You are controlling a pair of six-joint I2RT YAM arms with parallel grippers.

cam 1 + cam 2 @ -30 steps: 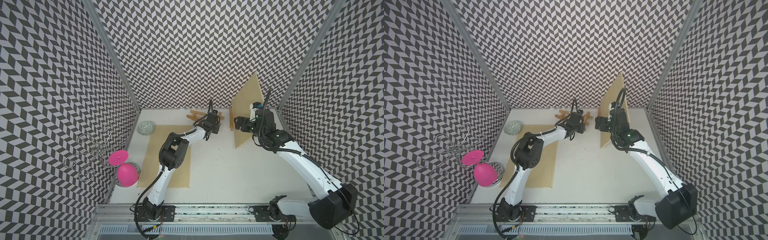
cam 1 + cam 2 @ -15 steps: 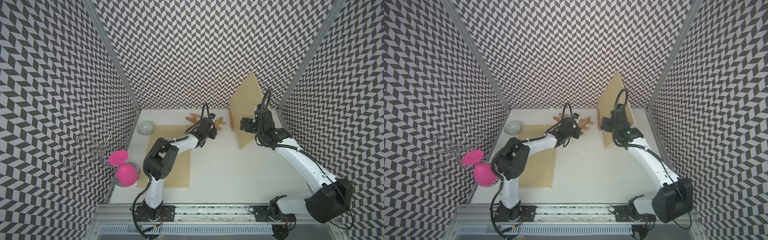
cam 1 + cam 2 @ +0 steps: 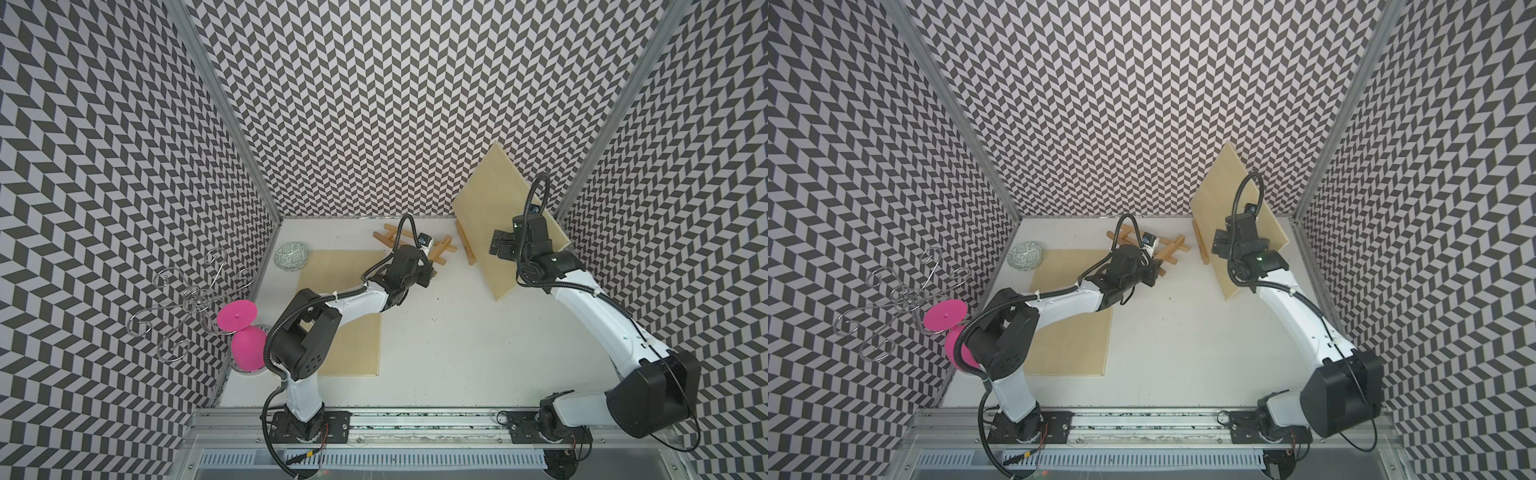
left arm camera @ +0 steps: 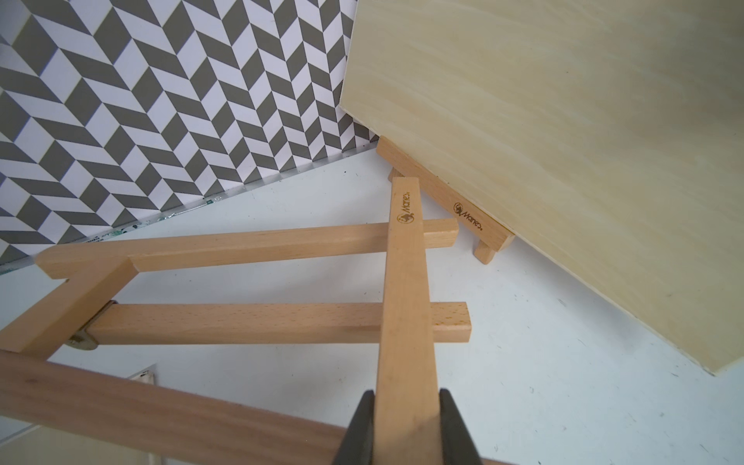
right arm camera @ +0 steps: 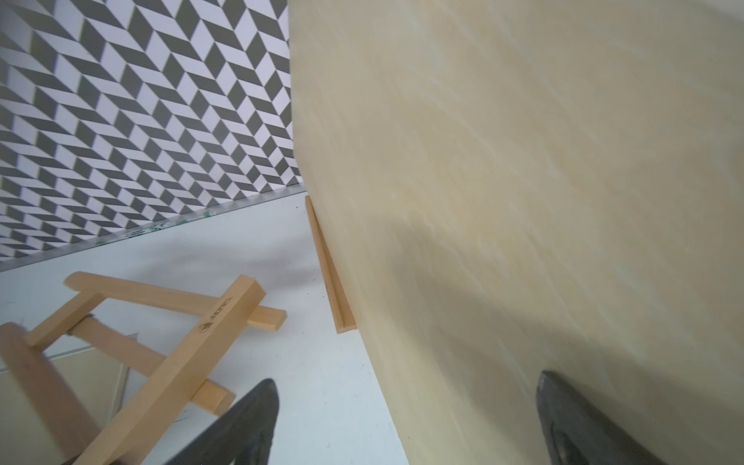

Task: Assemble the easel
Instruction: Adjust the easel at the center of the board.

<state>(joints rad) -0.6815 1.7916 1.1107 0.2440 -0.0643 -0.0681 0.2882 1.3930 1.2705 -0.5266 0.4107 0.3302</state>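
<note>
White table [image 3: 436,345] lies open between arms. The left end effector [image 4: 406,406], pulled back, clamps the light wooden easel frame [image 4: 257,322] — the right end effector [image 5: 406,402] spreads wider at the leaning pale plywood board [image 5: 523,161] edge.

a light wooden easel [image 4: 406,282] lay collapsed near the back of the desk [image 3: 436,353]; just beside it a second easel [image 4: 463,213] stood, bearing a tilted pale board [image 4: 563,161].

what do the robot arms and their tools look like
The left arm and right arm have white link shells, chunky black joint housings and black bases bolted to a metal rail. A black ribbed cable loops over each wrist. The left tool and right tool end in dark, tapered fingers.
</note>
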